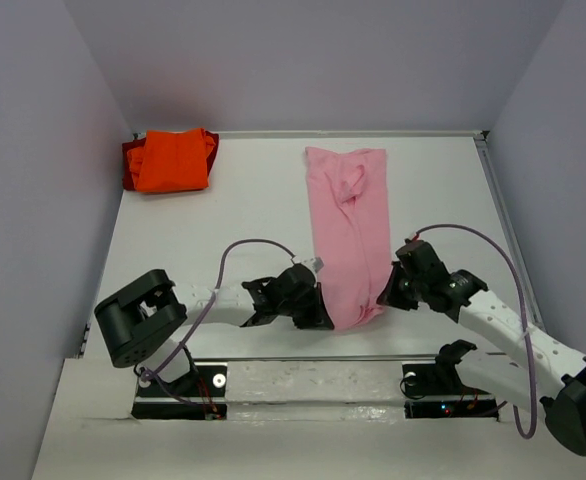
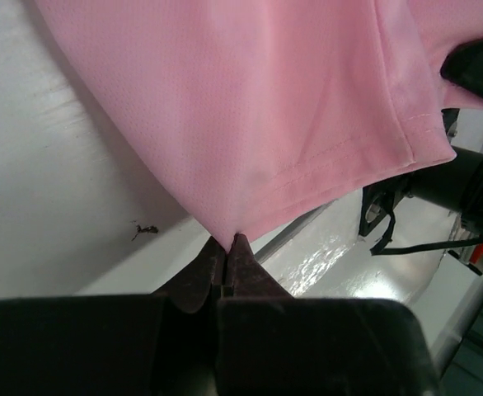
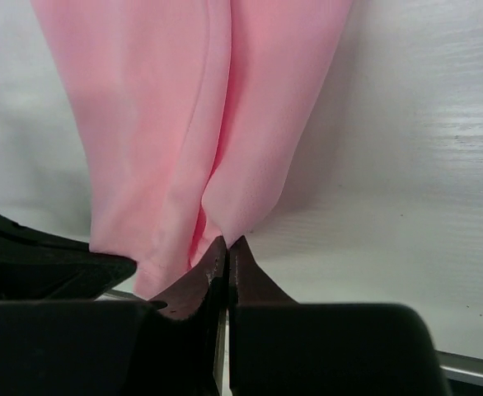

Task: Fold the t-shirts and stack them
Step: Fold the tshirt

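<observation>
The pink t-shirt (image 1: 348,235) looks light, soft and limp; I judge it is best held at the hem corners. It lies as a long strip, to the right of the orange t-shirts (image 1: 171,160) and nearer to the arms. The left gripper (image 2: 227,245) is closed on its near left corner, and the right gripper (image 3: 227,247) on its near right corner.

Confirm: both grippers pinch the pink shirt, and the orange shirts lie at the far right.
Wrong side: the top view shows the orange shirts at the far left. The left gripper and right gripper do pinch the pink shirt.
</observation>
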{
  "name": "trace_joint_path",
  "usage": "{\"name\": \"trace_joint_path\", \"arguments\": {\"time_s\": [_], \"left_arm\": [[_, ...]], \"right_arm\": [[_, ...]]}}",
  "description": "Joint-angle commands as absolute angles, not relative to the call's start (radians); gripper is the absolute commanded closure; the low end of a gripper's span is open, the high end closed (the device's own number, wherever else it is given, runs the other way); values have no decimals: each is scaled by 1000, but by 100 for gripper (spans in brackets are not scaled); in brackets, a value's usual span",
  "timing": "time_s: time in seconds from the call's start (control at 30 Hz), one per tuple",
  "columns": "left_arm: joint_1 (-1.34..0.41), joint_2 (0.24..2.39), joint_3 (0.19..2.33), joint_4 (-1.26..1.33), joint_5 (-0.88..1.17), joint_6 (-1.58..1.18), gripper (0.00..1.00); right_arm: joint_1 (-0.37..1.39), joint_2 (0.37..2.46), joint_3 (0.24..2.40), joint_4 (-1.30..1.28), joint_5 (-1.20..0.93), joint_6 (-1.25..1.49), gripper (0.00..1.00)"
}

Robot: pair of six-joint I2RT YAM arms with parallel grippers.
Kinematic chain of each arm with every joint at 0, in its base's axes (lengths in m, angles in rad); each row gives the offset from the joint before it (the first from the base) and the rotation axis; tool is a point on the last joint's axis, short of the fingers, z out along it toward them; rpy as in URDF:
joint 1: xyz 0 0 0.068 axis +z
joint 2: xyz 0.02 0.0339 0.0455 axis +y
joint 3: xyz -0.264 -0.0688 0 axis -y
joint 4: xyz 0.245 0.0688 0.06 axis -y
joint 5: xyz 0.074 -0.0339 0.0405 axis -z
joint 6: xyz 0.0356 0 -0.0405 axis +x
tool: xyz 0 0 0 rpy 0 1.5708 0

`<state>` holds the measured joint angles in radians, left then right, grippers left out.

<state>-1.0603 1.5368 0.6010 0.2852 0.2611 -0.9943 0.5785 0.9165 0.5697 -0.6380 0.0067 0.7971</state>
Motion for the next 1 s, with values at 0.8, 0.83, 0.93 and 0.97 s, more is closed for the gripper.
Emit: {"name": "trace_joint_path", "arguments": {"time_s": [0.8, 0.83, 0.93, 0.97], "left_arm": [[-759, 1658, 1097, -44, 178, -615, 100], [-752, 1673, 1124, -57, 184, -595, 100], [-742, 1735, 1164, -71, 189, -569, 100], [-739, 1744, 1173, -74, 192, -566, 100]], "right_arm": [[588, 1192, 770, -502, 314, 813, 100], [588, 1210, 776, -496, 322, 811, 100], [588, 1252, 813, -486, 343, 801, 100], [588, 1261, 824, -486, 348, 793, 100]]}}
